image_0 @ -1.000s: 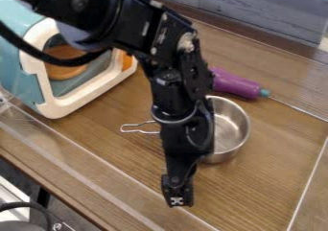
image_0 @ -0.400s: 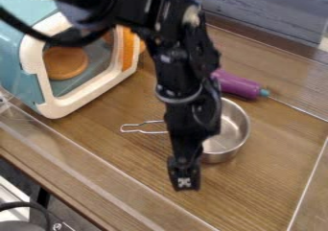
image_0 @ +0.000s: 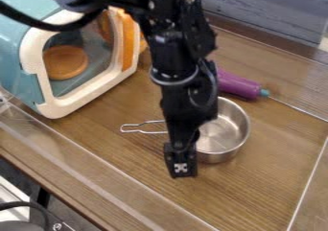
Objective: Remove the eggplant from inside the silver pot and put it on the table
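The purple eggplant (image_0: 239, 83) with its blue-green stem cap lies on the brown table (image_0: 96, 163), just behind the silver pot (image_0: 229, 136). The pot looks empty, and its wire loop handle (image_0: 138, 128) sticks out to the left. My black arm comes down from the top of the view and hides the pot's left side. My gripper (image_0: 179, 164) points straight down in front of the pot, above the table. It is seen edge-on, and its fingers stand open with nothing in them.
A teal-and-white toy microwave (image_0: 36, 77) stands at the left with its door open and a tan-orange turntable plate (image_0: 67, 59) inside. A clear glossy rim runs along the table's front and right edges. Dark cables lie at the bottom left corner.
My gripper has risen from the table beside the pot. The eggplant and the pot have stayed where they were.
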